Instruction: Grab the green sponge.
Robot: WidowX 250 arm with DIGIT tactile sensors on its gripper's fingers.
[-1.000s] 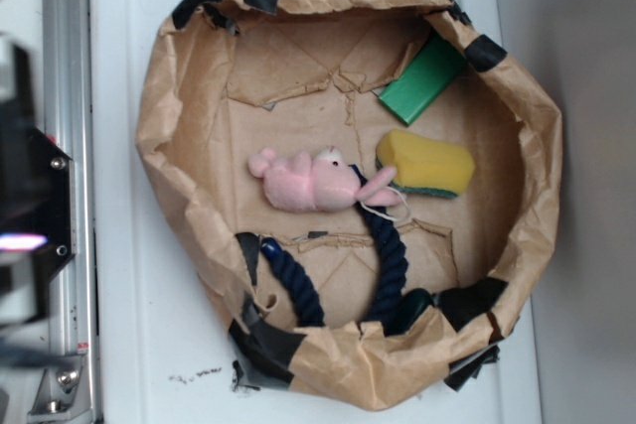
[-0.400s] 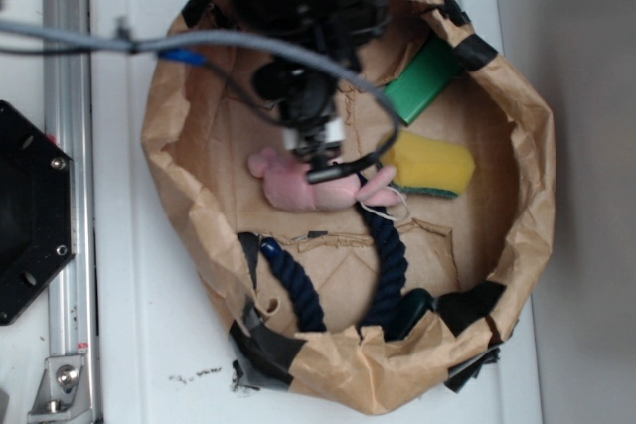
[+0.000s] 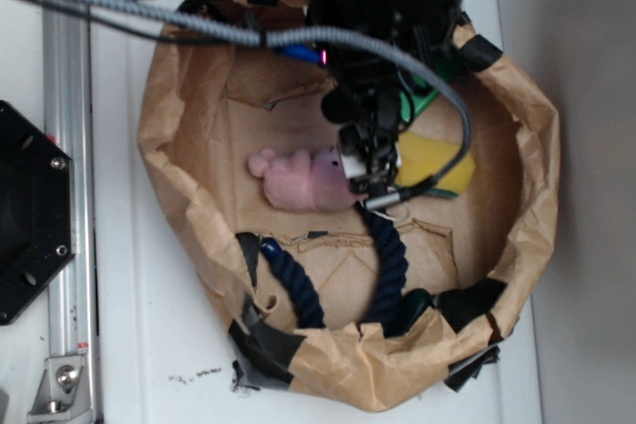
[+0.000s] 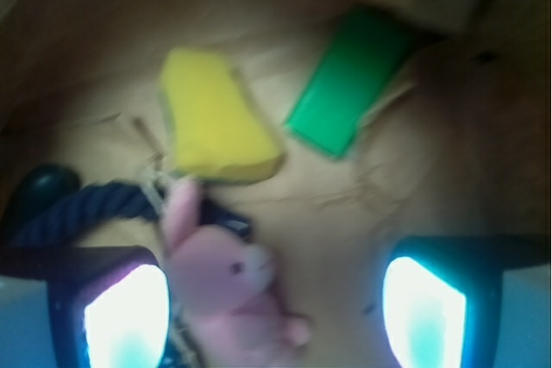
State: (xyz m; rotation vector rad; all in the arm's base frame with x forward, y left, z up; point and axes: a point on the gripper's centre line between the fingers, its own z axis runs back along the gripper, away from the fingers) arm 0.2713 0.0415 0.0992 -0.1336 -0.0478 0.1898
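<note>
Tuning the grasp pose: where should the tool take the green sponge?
Across the short width of the green sponge, coming straight down. It is a long flat slab tilted against the paper wall, with both long edges showing free. The tool is open.

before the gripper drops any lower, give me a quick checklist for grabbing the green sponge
1. Target in view: ok. The green sponge lies against the paper basket's wall.
2. Jaws open: ok. The gripper shows a wide gap between its fingers and holds nothing.
3. Lined up over the target: not ok. In the wrist view the sponge sits far ahead, and the pink plush toy is between the fingers.
4. Neighbours clear: not ok. The yellow sponge lies just beside the green one.
5. Rope out of the way: ok, it lies on the far side of the plush from the sponge.
6. Height above the floor: cannot tell.
</note>
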